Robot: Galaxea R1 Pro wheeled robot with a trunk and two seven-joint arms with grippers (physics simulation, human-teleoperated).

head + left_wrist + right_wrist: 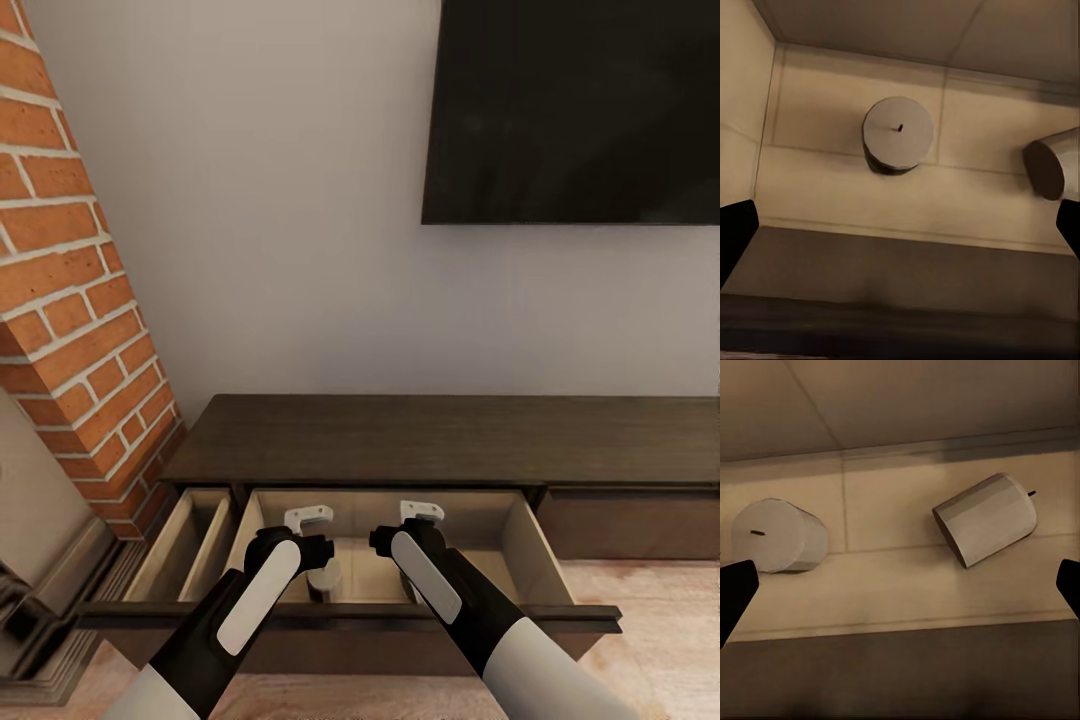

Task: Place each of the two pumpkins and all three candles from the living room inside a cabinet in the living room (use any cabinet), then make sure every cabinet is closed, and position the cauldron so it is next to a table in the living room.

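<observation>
Hovering both grippers, left (308,520) and right (421,512), jaws wide and empty, over the cabinet (400,440) drawer; candles (898,133) look light and probably rigid, so I'd pinch their sides.

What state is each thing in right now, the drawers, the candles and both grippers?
Wide drawer: pulled open.
Narrow drawer beside it: open too.
Upright candle: standing on the drawer floor, wick up.
Tipped candle: lying on its side in the drawer.
Left gripper: open, above the drawer, empty.
Right gripper: open, above the drawer, empty.
</observation>
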